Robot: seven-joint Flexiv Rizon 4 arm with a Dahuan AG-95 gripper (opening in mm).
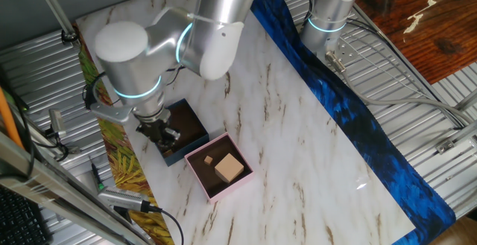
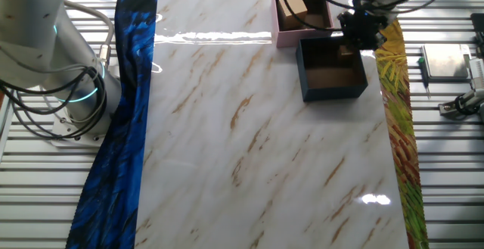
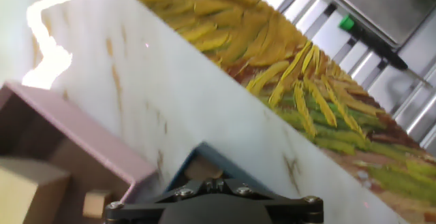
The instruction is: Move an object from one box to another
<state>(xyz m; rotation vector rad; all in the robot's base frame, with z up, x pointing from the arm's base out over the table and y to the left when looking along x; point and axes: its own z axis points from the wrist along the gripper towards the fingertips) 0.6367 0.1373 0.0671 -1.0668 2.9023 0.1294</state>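
Two boxes sit corner to corner near the desk's edge, and my hand point(image 1: 165, 135) hangs low over the navy box point(image 2: 330, 74), at the corner by the yellow-green cloth. From the one fixed view, nearest the camera is the pink box point(image 1: 218, 172), holding a large wooden block point(image 1: 229, 167) and a small wooden cube point(image 1: 209, 159) on its brown floor. Just beyond it lies the navy box, its brown inside partly hidden by my wrist.

My fingers point down into that corner, which I judge is where the piece I am meant to carry sits. The other fixed view shows a small tan shape point(image 2: 347, 50) right under my hand, against the navy wall nearest the pink box. Whether my fingers, ordered shut, have closed on it I cannot tell; no view shows the tips clearly, and the hand view shows only the dark body of the hand at the bottom.

Low walls make a short lift enough, and the boxes touching keeps the carry brief. Farther off runs the marble desk point(image 1: 298, 126), then the blue cloth strip point(image 1: 350, 118) along its far side.
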